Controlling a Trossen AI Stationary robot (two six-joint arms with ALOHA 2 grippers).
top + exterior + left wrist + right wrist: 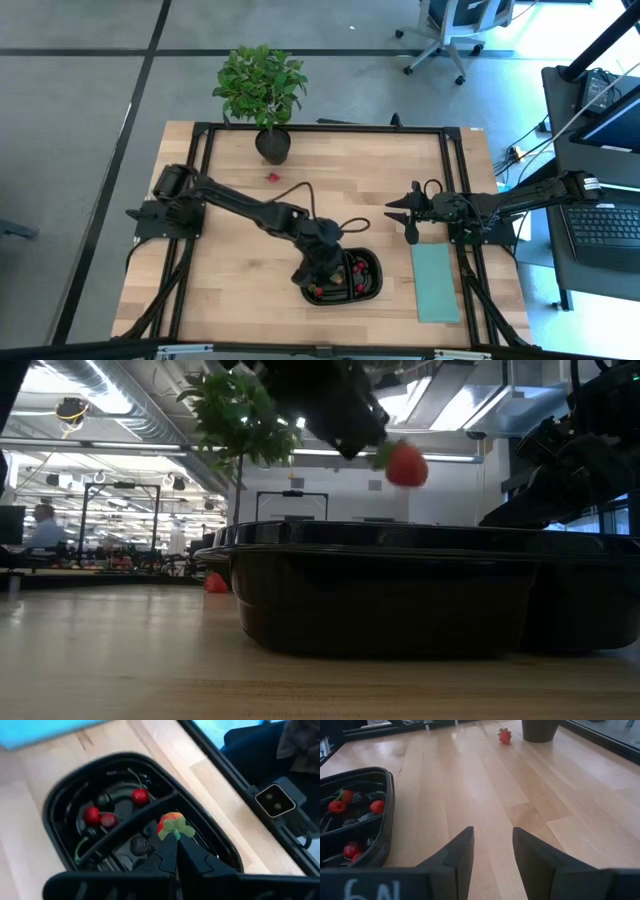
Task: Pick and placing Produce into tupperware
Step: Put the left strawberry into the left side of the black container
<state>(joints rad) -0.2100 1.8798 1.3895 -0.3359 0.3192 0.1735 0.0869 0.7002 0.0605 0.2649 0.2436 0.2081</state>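
I've got the left gripper (176, 840) poised over the black container (374, 272), its fingers pinched on a strawberry (171, 824) by the leafy cap — held high so it clears the rim and drops inside. The left wrist view shows berries (107, 815) already in the far compartment; the low view hides them. The right gripper (492, 845) waits with fingers apart, facing a strawberry on the desk (505, 736)

My left claw (318, 277) hangs over the black oval two-compartment plastic tub (372, 287) at lower centre of the overhead frame, with small red berries (100, 816) inside it. A flat teal rectangle (434, 283) lies right of the tub. One berry (272, 178) sits upper centre, below the potted plant (262, 90).
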